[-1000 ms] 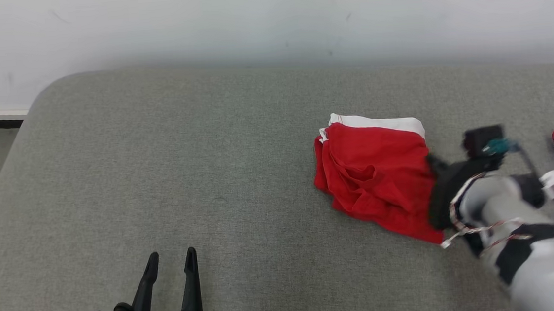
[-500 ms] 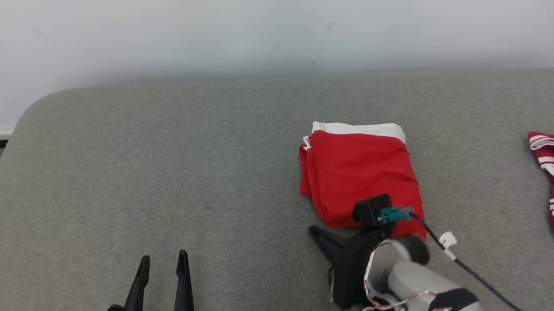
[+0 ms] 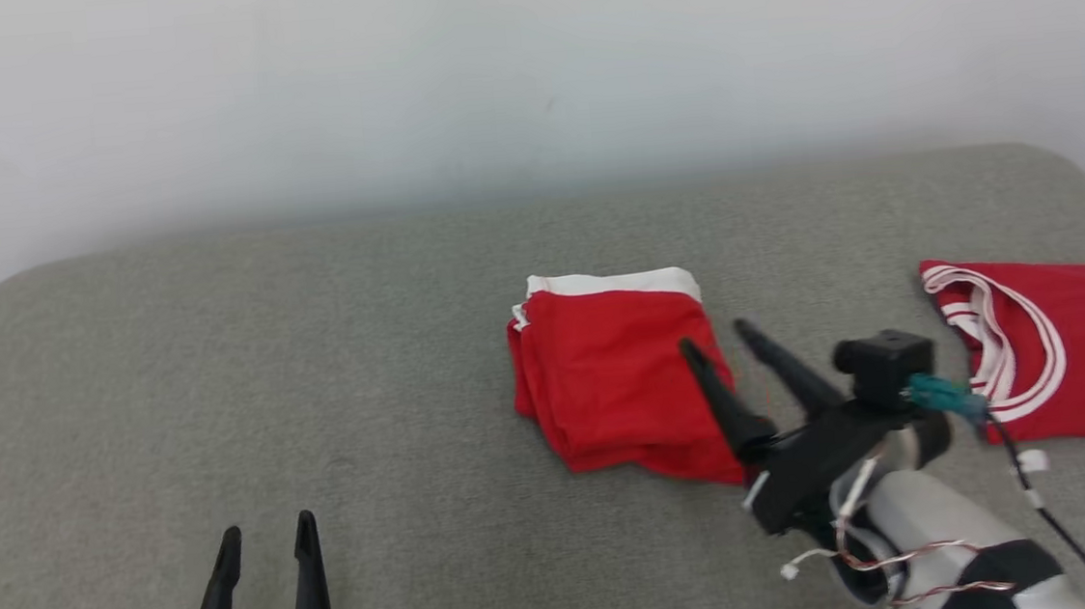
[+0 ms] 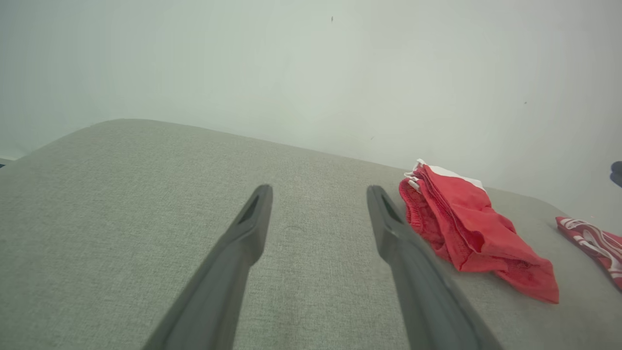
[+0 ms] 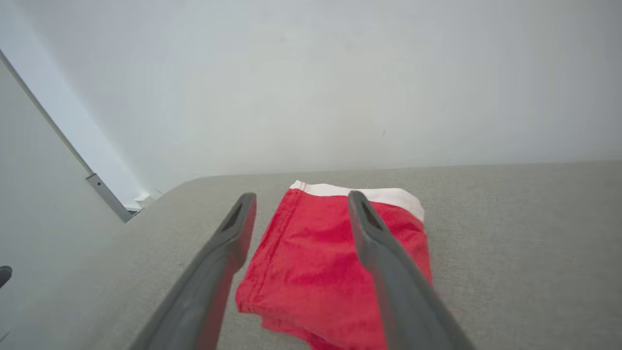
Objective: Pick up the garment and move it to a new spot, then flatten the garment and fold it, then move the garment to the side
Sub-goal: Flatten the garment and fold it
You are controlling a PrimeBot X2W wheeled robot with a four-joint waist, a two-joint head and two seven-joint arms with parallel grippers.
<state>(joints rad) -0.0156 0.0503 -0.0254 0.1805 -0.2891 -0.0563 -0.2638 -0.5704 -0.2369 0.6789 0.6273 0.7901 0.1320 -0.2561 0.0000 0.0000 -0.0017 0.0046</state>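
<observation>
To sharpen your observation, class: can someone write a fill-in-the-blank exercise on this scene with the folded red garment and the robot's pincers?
The folded garment is red with a ____ band along its far edge. The right pincer, close to it, has its jaws ____. A red jersey with white trim lies on the robot's ____ of the garment.
Missing words: white; open; right.

A grey fabric-covered surface [image 3: 316, 380] with rounded corners is stretching wide under soft, even light, and a plain white wall [image 3: 523, 54] is rising behind its far edge, where a faint shadow is lying.
</observation>
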